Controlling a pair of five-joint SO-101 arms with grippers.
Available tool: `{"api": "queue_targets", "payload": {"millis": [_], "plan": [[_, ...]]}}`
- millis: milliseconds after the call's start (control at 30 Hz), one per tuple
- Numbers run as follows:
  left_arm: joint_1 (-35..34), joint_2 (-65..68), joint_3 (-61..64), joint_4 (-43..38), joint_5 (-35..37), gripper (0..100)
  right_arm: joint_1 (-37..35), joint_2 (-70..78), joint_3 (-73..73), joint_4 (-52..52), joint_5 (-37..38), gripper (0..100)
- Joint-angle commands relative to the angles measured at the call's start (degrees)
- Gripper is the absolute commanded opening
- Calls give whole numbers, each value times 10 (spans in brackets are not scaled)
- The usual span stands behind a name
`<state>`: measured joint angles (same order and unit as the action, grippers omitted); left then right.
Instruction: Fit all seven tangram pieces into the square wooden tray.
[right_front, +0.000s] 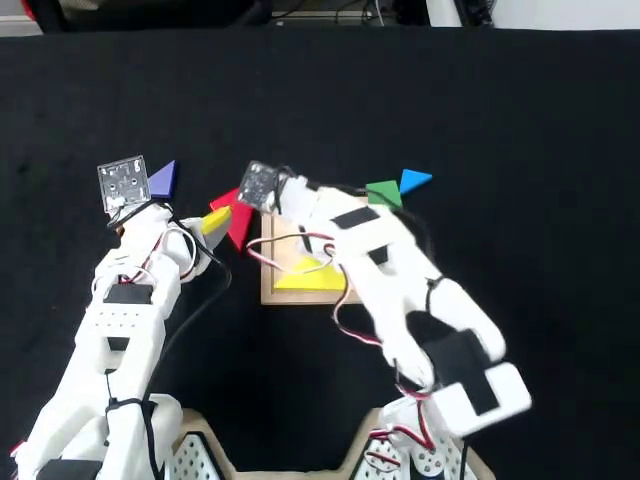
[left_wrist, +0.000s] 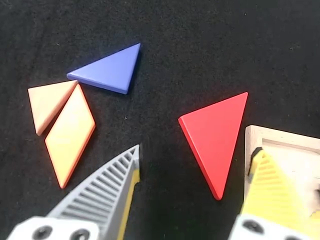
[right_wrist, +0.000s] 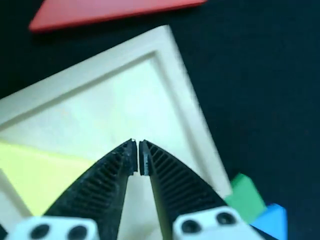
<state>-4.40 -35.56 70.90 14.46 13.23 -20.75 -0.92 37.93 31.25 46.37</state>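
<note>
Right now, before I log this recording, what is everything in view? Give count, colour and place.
wooden tray: 1, pale wood, mid-table
large triangle: 1, yellow, inside the tray
red triangle: 1, red, on the cloth beside the tray
blue triangle: 1, violet-blue, beyond the red one
parallelogram: 1, orange, against the peach triangle
peach triangle: 1, peach, on the cloth
green piece: 1, green, beyond the tray
light blue triangle: 1, next to the green piece
cloth: 1, black, covers the table
left gripper: 1, grey and yellow, open, above the red triangle
right gripper: 1, black, shut, over the tray
</note>
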Motion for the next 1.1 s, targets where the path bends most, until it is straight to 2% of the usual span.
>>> {"api": "queue_targets", "payload": {"millis": [0, 267, 367, 600, 767, 1067], "plan": [[-4, -15, -6, -12, -4, 338, 9, -44, -7, -11, -37, 11], [-4, -15, -6, -12, -4, 338, 8, 20, -6, -27, -40, 11], [-4, -15, -6, -12, -4, 338, 8, 45, -5, -25, -14, 11], [-4, -14, -7, -12, -4, 338, -4, 8, -3, 79, 41, 11], [-4, -14, -7, -12, -4, 338, -4, -41, -3, 93, 40, 11], [-4, -11, -9, -12, -4, 338, 7, -157, -2, 94, -110, 11]]}}
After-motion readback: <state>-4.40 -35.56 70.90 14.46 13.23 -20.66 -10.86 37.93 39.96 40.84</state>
